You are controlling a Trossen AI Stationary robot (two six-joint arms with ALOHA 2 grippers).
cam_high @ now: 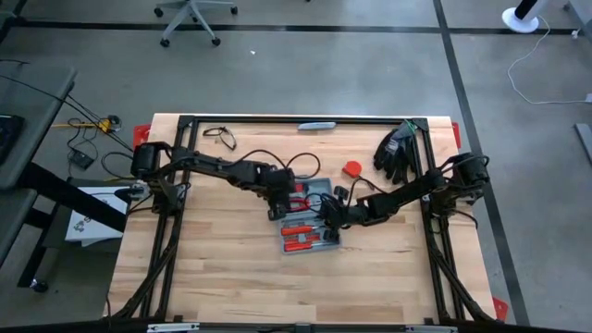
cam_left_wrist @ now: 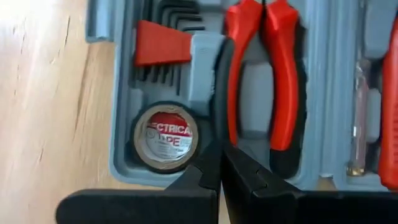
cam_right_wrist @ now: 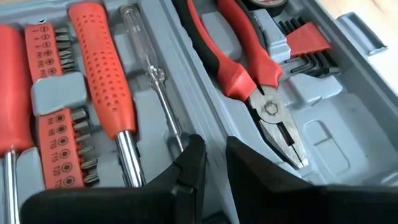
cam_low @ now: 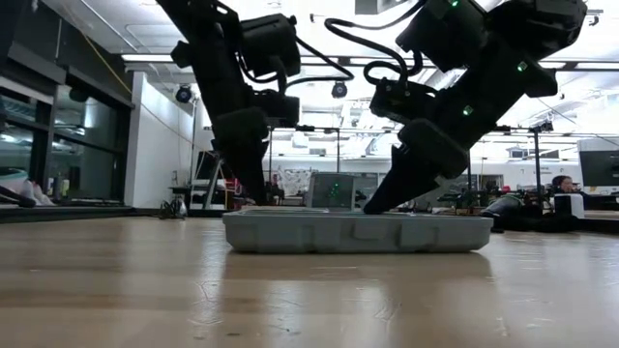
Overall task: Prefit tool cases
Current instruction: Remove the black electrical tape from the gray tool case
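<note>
- Now, the tool case lies open and flat near the middle of the wooden table, both halves up, red-handled tools seated in its grey slots.
- My left gripper, jaws pressed together, empty, sits low over the pliers, beside the electrical tape roll.
- My right gripper, jaws narrow with a slim gap, holding nothing I can see, hovers over the ridge between the screwdriver side and the pliers side.
- I reckon the job is pressing each tool fully home: go straight down, lightly, so the case doesn't skate.
- Further out: black gloves and a red disc on the table.
- Beyond, concrete floor, an office chair.
</note>
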